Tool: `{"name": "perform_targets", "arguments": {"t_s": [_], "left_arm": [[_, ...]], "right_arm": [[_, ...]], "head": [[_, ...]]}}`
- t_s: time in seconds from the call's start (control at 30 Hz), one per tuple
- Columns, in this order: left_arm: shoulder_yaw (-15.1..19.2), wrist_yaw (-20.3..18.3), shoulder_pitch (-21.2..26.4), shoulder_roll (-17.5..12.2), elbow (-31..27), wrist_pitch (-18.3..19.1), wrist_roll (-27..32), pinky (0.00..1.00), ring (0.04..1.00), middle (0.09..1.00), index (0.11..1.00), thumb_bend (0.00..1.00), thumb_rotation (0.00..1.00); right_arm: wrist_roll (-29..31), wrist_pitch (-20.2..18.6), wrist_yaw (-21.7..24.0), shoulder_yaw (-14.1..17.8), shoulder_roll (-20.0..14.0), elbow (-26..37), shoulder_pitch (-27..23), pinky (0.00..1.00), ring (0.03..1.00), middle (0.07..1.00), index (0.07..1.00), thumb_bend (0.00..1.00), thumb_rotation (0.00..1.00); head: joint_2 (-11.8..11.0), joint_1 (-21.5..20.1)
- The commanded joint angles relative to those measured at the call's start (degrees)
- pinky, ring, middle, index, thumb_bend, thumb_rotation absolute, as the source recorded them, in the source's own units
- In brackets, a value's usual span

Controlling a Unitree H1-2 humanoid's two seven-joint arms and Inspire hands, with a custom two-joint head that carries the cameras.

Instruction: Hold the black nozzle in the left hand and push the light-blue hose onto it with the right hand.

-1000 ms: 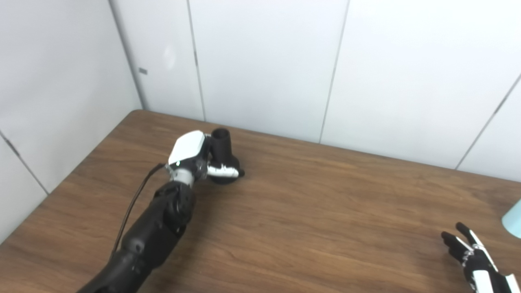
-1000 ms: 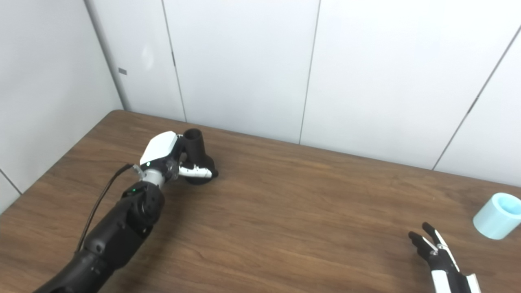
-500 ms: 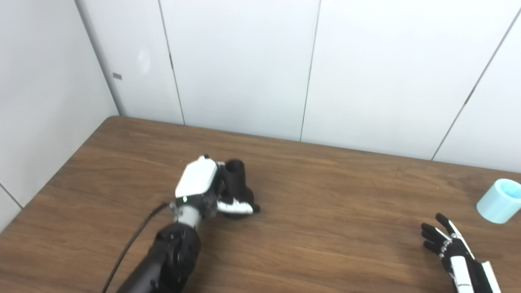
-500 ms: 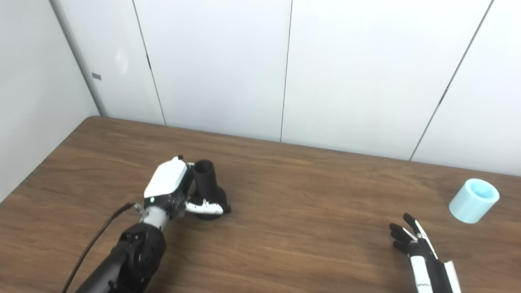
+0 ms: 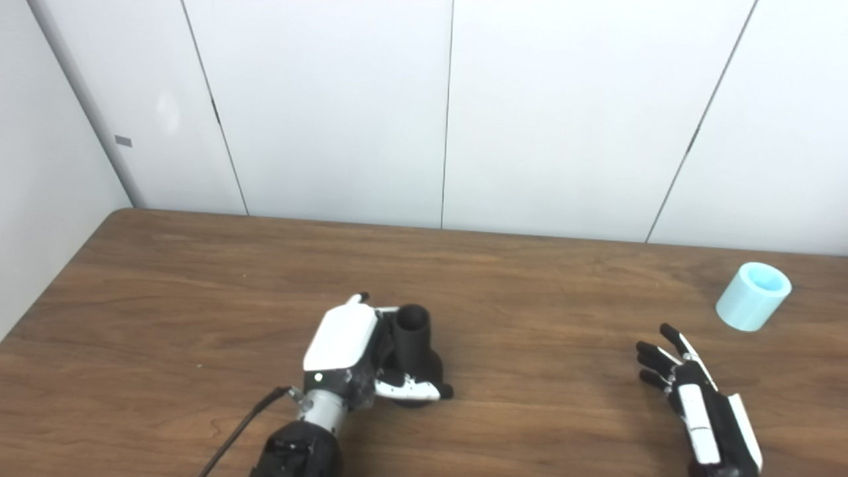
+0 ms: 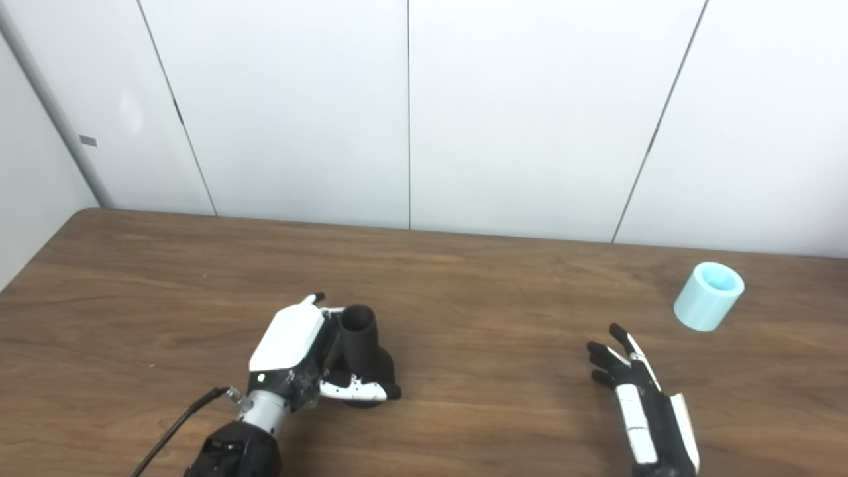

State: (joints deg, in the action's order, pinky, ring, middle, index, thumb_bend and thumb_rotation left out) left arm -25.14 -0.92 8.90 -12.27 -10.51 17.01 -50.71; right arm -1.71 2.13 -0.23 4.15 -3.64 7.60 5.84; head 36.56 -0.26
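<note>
The black nozzle [image 5: 414, 344] stands upright on the brown table [image 5: 199, 278], narrow open end up, wide base down. My left hand [image 5: 354, 361] is shut on the nozzle, thumb across its base and fingers behind it. The light-blue hose [image 5: 753, 305], a short pale tube, stands upright on the table at the far right. My right hand [image 5: 692, 391] hovers open near the front right, fingers spread and pointing away from me, a short way in front and left of the hose and not touching it.
White wall panels [image 5: 450, 112] rise directly behind the table's back edge. The table's left edge meets a wall corner [image 5: 86, 165]. A black cable [image 5: 238, 430] trails from my left wrist.
The camera has swung right and down, so the whole scene shifted. My left hand still holds the nozzle. My right hand has reached farther forward toward the hose.
</note>
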Motion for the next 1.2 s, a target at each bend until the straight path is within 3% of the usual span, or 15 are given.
{"name": "perform_targets", "arguments": {"t_s": [0.0, 0.1, 0.2, 0.27, 0.33, 0.53, 0.7, 0.83, 0.93, 1.07, 1.17], "left_arm": [[-1.4, -2.0, -0.7, 0.8, -0.6, -1.2, -0.7, 0.93, 0.666, 0.447, 0.512, 0.52, 0.0], [-2.8, -2.0, -1.3, 2.1, -0.9, -2.1, -1.4, 0.92, 0.658, 0.438, 0.515, 0.52, 0.0], [-4.0, -1.5, -1.9, 3.3, -0.5, -3.5, -3.0, 0.92, 0.648, 0.441, 0.517, 0.52, 0.0], [-4.1, -1.6, -2.1, 3.6, -0.2, -4.2, -3.4, 0.92, 0.648, 0.44, 0.519, 0.52, 0.0], [-4.2, -1.8, -2.2, 3.7, 0.4, -5.1, -3.0, 0.92, 0.651, 0.437, 0.525, 0.52, 0.0], [-3.1, -1.9, -2.3, 4.0, 2.7, -6.8, -1.6, 0.89, 0.661, 0.446, 0.518, 0.52, 0.0], [-2.2, -2.0, -2.5, 3.5, 2.9, -7.2, -1.3, 0.88, 0.668, 0.449, 0.511, 0.52, 0.0], [-2.0, -2.3, -2.6, 3.2, 2.7, -7.2, -2.0, 0.85, 0.671, 0.45, 0.51, 0.52, 0.0], [-2.0, -3.1, -2.6, 3.2, 2.5, -6.8, -2.3, 0.84, 0.668, 0.452, 0.508, 0.52, 0.0], [-1.9, -3.1, -2.4, 3.2, 2.9, -7.1, -2.2, 0.82, 0.658, 0.447, 0.508, 0.52, 0.0], [-1.8, -2.9, -2.2, 3.2, 3.3, -7.3, -2.2, 0.83, 0.664, 0.445, 0.51, 0.52, 0.0]], "right_arm": [[-2.4, -1.2, -0.7, -0.3, -0.6, 2.0, -0.1, 0.76, 0.829, 0.818, 0.869, 0.5, 0.67], [-6.2, -0.4, -1.5, -0.4, -2.0, 3.8, -0.2, 0.76, 0.825, 0.825, 0.827, 0.54, 0.41], [-3.7, -1.3, -1.4, 1.0, -2.6, 5.8, -0.2, 0.76, 0.81, 0.803, 0.794, 0.61, 0.17], [-3.7, -2.2, -1.4, 1.5, -2.9, 6.8, -0.2, 0.76, 0.81, 0.803, 0.796, 0.62, 0.12], [-5.8, -3.2, -1.8, 1.9, -3.9, 8.2, -0.2, 0.75, 0.803, 0.804, 0.792, 0.65, 0.15], [-10.9, 0.4, -2.8, 2.8, -8.8, 6.6, -2.3, 0.8, 0.812, 0.801, 0.762, 0.75, 0.2], [-11.0, -3.1, -1.8, 3.4, -10.4, 10.2, -5.2, 0.71, 0.784, 0.789, 0.75, 0.78, 0.16], [-12.5, -3.0, -0.7, 4.0, -13.4, 11.6, -7.1, 0.74, 0.798, 0.803, 0.779, 0.81, 0.17], [-16.3, -3.0, -0.4, 4.7, -16.9, 11.5, -9.0, 0.73, 0.8, 0.807, 0.785, 0.83, 0.17], [-22.6, -7.9, 0.0, 4.9, -20.4, 11.1, -12.0, 0.72, 0.763, 0.803, 0.797, 0.86, 0.22], [-27.7, -6.7, -0.8, 3.5, -23.6, 7.0, -14.6, 0.7, 0.792, 0.817, 0.8, 0.88, 0.18]], "head": [[0.1, -0.8], [-0.1, -1.9], [0.0, -3.0], [0.2, -4.0], [0.2, -4.8], [0.3, -6.5], [0.8, -7.7], [0.9, -8.4], [1.0, -9.1], [1.2, -10.0], [1.0, -11.7]]}}
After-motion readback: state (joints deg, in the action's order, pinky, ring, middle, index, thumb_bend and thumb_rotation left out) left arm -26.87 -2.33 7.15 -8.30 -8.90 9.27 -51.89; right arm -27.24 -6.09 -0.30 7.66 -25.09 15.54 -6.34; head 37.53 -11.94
